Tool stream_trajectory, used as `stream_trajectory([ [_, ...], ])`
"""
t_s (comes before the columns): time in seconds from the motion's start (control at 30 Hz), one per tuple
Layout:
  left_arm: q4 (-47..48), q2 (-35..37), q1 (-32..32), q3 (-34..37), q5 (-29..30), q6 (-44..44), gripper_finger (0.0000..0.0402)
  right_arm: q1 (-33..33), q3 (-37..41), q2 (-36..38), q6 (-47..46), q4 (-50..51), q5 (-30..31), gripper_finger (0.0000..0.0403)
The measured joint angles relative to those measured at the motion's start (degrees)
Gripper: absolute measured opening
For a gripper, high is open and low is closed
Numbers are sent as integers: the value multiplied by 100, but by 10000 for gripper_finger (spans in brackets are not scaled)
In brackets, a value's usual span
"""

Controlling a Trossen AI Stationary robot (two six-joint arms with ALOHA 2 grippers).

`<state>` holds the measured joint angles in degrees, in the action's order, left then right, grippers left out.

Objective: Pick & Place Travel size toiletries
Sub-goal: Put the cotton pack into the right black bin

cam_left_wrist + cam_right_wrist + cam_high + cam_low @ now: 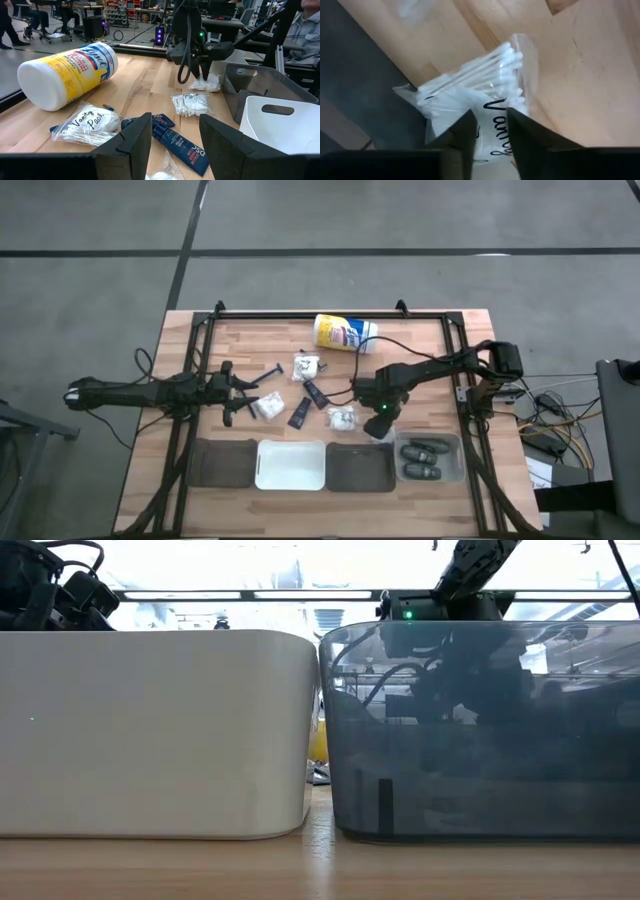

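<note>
the right gripper [490,137] pinches a crinkly clear packet [470,92] of cotton swabs lettered "vanity", on bare wood beside the dark tray [360,465]. a black "dsc" tube [179,148] lies by the left gripper [175,137], fingers spread; behind, a round lysol canister [67,72].

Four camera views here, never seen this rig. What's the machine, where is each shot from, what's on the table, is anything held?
Two dark robot arms at a wooden table. One view is overhead, one at table height behind the white bin and smoky grey bin, and one sits on each wrist. On the table lie a yellow-and-white wipes canister, clear crinkly packets of cotton swabs, a dark blue tube and a thin dark razor. Three dark oval pods sit in the rightmost clear bin. The right claw is closing on a swab packet; the left claw is open and empty.
</note>
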<state>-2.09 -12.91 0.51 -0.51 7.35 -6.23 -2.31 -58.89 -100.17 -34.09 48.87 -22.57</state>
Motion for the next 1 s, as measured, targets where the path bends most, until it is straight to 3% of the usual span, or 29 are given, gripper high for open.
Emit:
stream_trajectory([
  [0.23,0,0,0,0,-1,1,171,-15,20,388,351,21,26,14],
  [1.0,-1,2,0,0,-1,1,171,-523,52,3273,888,196,1766,8],
])
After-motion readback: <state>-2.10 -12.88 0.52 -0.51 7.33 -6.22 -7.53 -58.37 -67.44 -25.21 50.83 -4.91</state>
